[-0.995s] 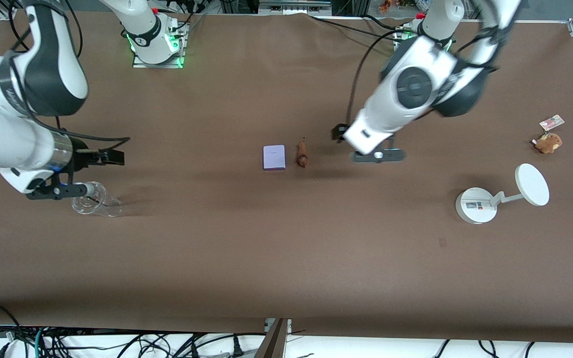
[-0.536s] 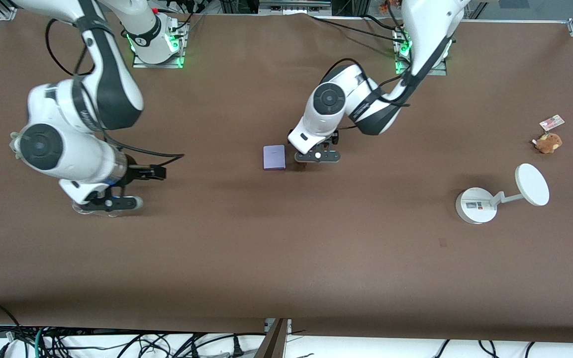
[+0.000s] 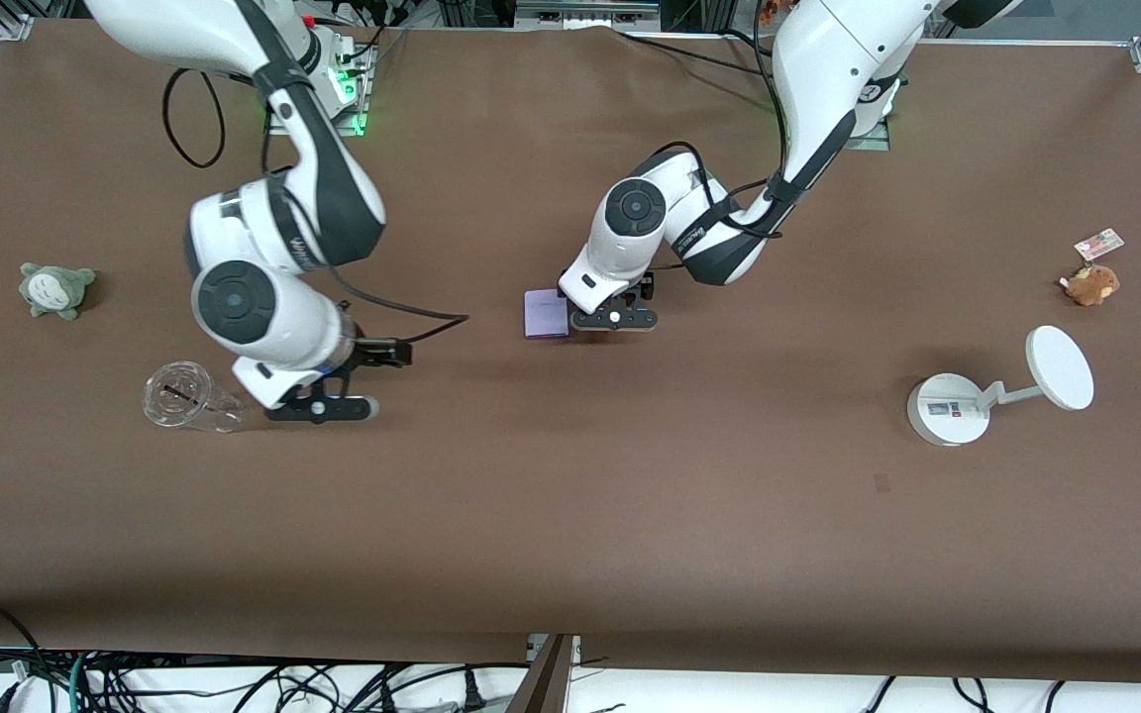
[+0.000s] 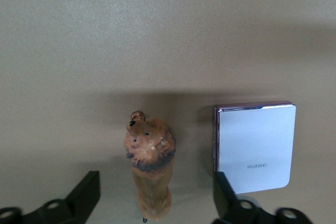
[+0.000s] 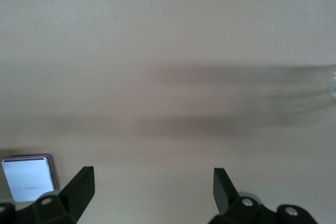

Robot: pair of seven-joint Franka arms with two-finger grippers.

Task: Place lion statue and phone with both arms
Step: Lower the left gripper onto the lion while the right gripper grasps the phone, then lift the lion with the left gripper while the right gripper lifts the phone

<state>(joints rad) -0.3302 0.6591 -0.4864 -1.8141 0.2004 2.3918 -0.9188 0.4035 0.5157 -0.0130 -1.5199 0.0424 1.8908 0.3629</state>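
Note:
The lion statue point(image 4: 149, 171), brown-orange with a darker mane, lies on the table between the fingers of my left gripper point(image 4: 156, 204). The gripper is open, with a gap on each side of the statue. In the front view my left gripper point(image 3: 613, 319) hides the statue. The phone point(image 3: 545, 314), pale lavender with purple edges, lies flat right beside the statue, toward the right arm's end; the left wrist view shows the phone point(image 4: 255, 147) just outside one finger point(image 4: 227, 203). My right gripper point(image 3: 323, 408) is open over bare table, with nothing between its fingers point(image 5: 79, 188).
A clear plastic cup point(image 3: 189, 398) stands upright next to my right gripper. A grey-green plush point(image 3: 55, 288) sits near the right arm's end. At the left arm's end are a white stand with a disc point(image 3: 947, 408), a tan plush point(image 3: 1091, 284) and a small card point(image 3: 1098, 243).
My left gripper has settled over the lion statue, shifting slightly toward the phone. My right arm has swung from over the cup toward the table's middle, uncovering the cup and grey-green plush.

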